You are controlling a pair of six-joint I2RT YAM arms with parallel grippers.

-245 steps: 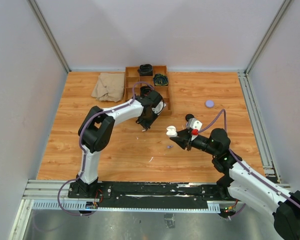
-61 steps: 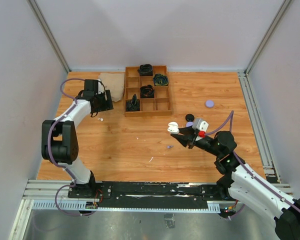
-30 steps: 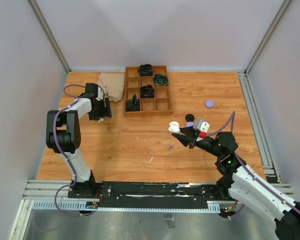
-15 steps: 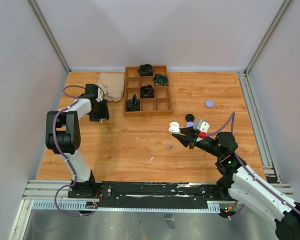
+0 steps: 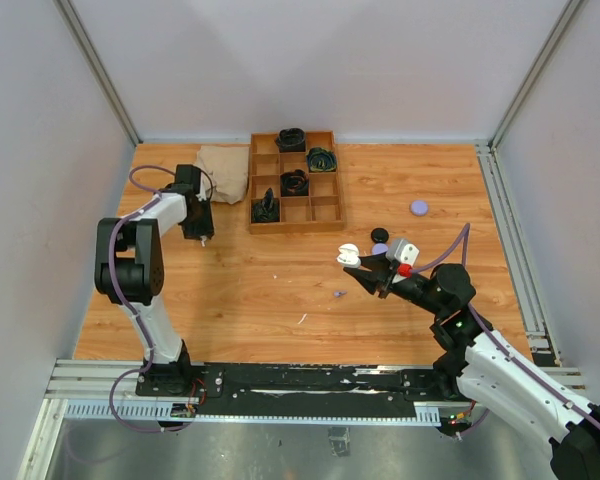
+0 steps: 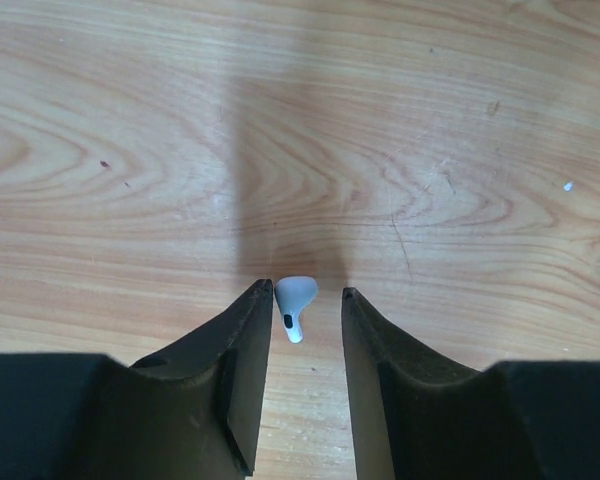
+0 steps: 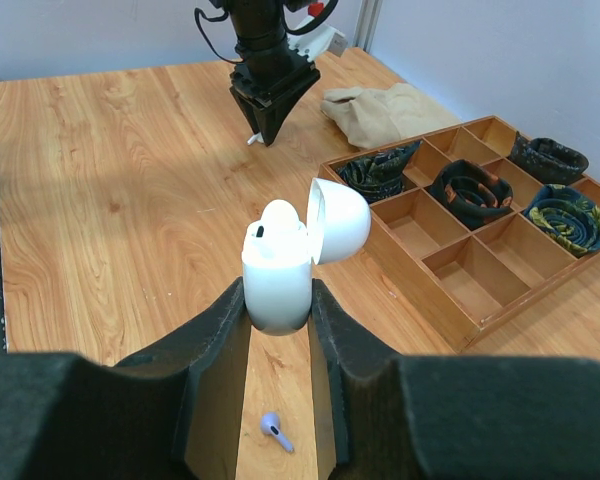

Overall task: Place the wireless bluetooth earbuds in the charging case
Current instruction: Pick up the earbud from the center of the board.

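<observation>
While loose, earbud (image 6: pixel 294 305) btwn L gripper (image 6: pixel 306 290) tips

White earbud (image 6: pixel 294 305) and lilac earbud (image 7: pixel 272 428) lying apart on tabletop (image 6: pixel 480 150), white charging case (image 7: pixel 278 275) upright, lid open

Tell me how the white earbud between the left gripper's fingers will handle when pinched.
Probably stiff and very light: the white earbud is tiny, hard-looking plastic. Its glossy rounded head could squirt from the left gripper's narrow fingertips. On the smooth table it would likely slide, not roll.

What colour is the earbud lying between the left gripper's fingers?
The earbud is white with a small dark mark, clearest in the left wrist view.
</observation>
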